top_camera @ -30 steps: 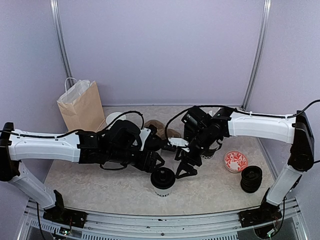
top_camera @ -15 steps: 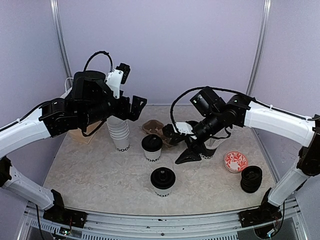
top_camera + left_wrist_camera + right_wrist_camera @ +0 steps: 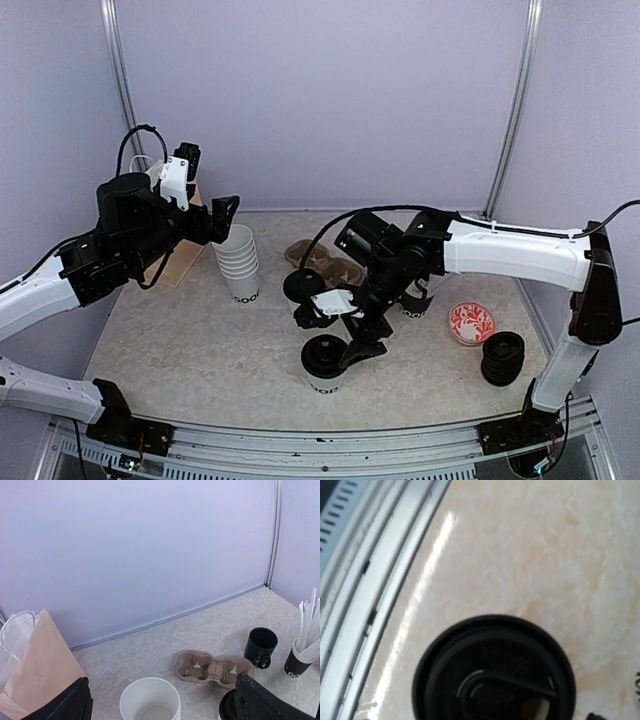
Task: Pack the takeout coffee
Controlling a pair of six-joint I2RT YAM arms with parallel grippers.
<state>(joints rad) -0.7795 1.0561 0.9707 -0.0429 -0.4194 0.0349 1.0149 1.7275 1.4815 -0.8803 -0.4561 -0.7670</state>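
Two takeout coffees stand on the table. One is near the front, the other just behind it. Both are white with black lids. My right gripper hangs open right over the front coffee. Its wrist view looks straight down on that black lid, with no fingers in sight. My left gripper is raised at the back left, open and empty. In its wrist view, the left gripper looks down on the stack of white cups and the brown tray. The second coffee's lid peeks from behind the right finger.
A brown paper bag stands at the back left, mostly hidden by my left arm from above. A black mug and a black cup of white sticks stand right of the tray. A red patterned dish and stacked black lids sit front right.
My left arm rose from the table's middle and swung back left, away from the second coffee. My right gripper moved a little left, from just right of the front coffee to over it.
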